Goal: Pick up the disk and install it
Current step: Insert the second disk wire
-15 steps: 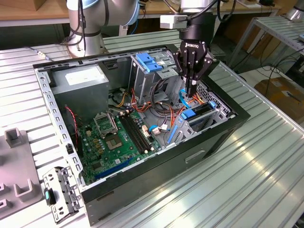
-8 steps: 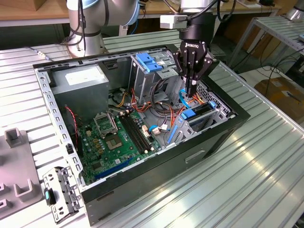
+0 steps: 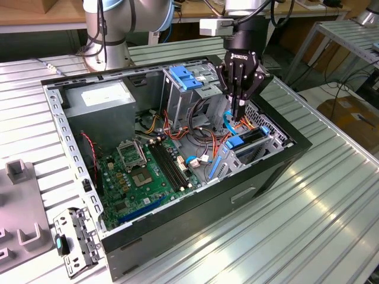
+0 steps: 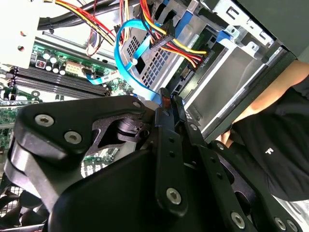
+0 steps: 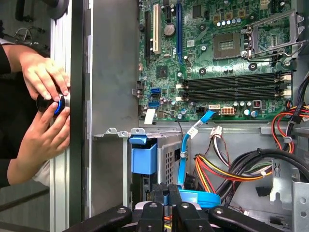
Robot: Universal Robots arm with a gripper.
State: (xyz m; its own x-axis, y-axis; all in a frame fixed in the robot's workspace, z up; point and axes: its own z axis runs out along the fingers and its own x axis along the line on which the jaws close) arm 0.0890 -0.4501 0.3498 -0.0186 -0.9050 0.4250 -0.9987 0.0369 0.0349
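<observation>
— Gripper [image 3: 238, 113] jaws look pinched together down in the computer case [image 3: 296, 155], beside the blue cable [image 3: 227, 121]. Where does the disk sit?

— Disk [image 3: 249, 147] stands edge-on in the lower drive cage [image 3: 269, 139]. Judged from here, pressing straight along the rails, clear of cables, seats it best.

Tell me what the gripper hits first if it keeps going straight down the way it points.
Likely the blue cable looped right beneath the gripper, over the drive cage; depth is unclear.
</observation>
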